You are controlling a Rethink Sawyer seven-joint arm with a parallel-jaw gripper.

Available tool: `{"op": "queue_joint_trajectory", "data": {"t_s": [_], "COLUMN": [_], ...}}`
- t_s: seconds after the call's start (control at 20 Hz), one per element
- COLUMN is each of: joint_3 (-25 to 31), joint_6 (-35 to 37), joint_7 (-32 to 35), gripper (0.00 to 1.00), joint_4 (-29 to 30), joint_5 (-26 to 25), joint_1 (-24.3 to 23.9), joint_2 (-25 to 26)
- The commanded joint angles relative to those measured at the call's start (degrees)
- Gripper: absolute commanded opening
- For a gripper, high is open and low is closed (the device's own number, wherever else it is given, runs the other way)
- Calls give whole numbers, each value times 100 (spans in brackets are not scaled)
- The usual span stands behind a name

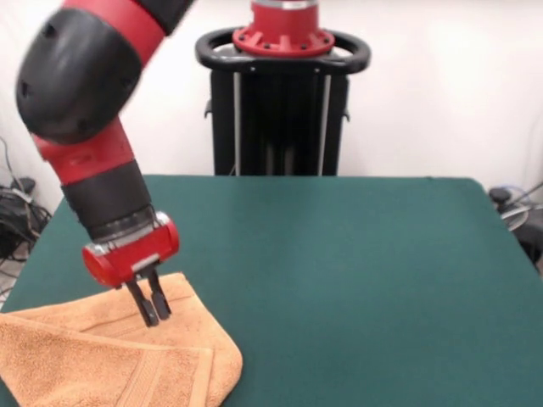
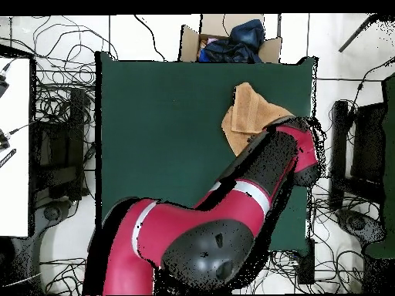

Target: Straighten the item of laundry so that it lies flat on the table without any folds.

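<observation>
— Where is the towel (image 1: 110, 356)?
— Folded at the near left corner of the table (image 1: 356, 271), with bare green felt to its right.
— The gripper (image 1: 150, 307)?
— Fingers close together, tips at the towel's upper fold; whether they pinch it is unclear.

One towel (image 1: 110, 356) lies at the lower left of the front view. One green surface (image 1: 356, 280) carries it. One red and black arm (image 1: 93, 161) shows, ending in one hand (image 1: 150, 301). One cardboard box (image 2: 227, 42) sits at the overhead view's top.
</observation>
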Motion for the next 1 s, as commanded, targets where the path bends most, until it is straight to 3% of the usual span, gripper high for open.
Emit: {"op": "queue_joint_trajectory", "data": {"t_s": [0.05, 0.7, 1.0], "joint_3": [228, -1286, -1446], "joint_6": [350, -29, -595], "joint_7": [1145, 2334, 2297], "gripper": [0, 0, 0], "joint_4": [-342, -734, -963], "joint_5": [-266, -1261, -1514], "joint_1": [213, 720, 719], "joint_2": [764, 2089, 2459]}}
